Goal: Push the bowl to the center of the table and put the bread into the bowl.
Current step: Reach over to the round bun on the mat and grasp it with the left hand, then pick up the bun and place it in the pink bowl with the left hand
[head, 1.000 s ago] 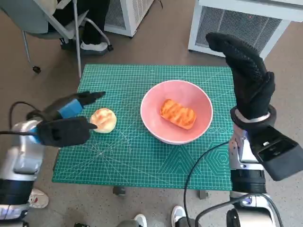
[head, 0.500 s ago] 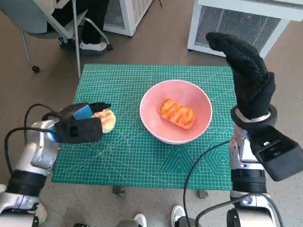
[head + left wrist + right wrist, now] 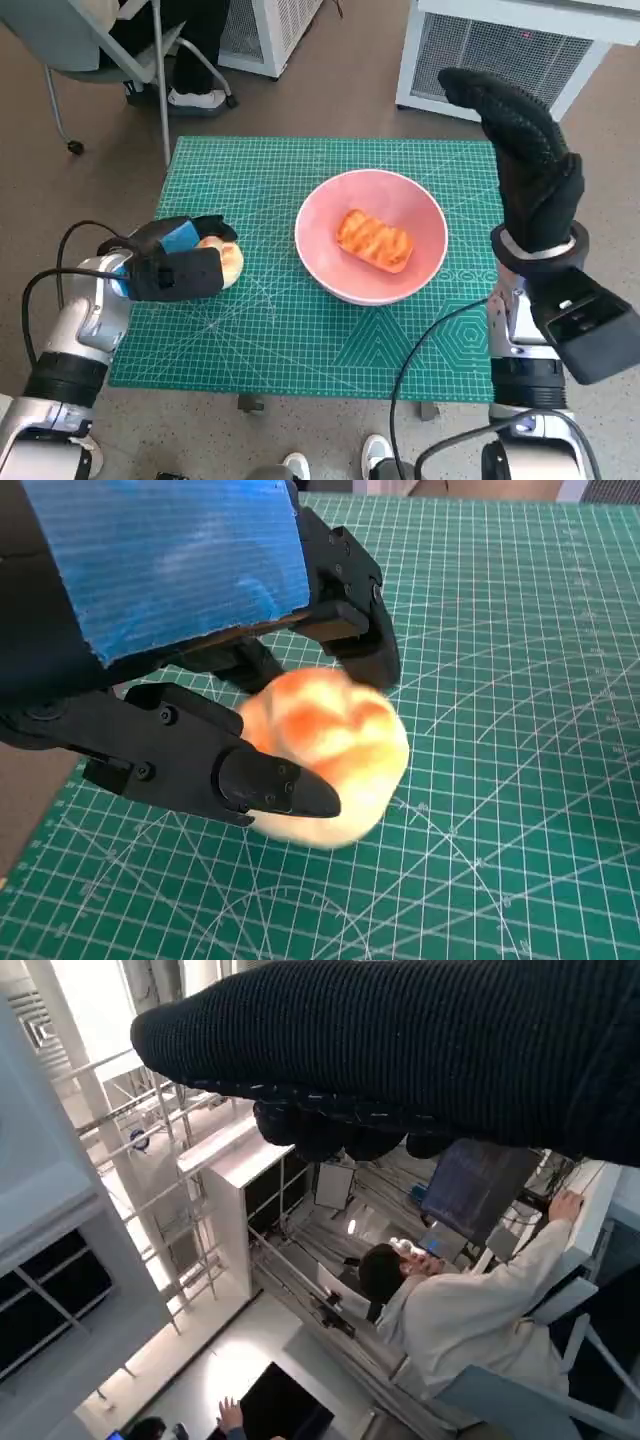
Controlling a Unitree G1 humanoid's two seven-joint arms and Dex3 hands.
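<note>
Left hand [image 3: 172, 266] fingers wrap the bread roll [image 3: 325, 755] near table's left edge; squeeze lightly, lift clear over bowl [image 3: 430, 215] rim. Right hand [image 3: 525, 160] raised, fingers apart, empty.

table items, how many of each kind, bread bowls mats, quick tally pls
bread: 2, a round roll between the fingers of the left hand, and a striped orange loaf in the bowl
bowl: 1, pink bowl
cutting mat: 1, green mat covering the table
total: 4

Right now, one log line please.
left hand: fingers around round bun | right hand: raised, empty | bowl: holds striped bread
</note>
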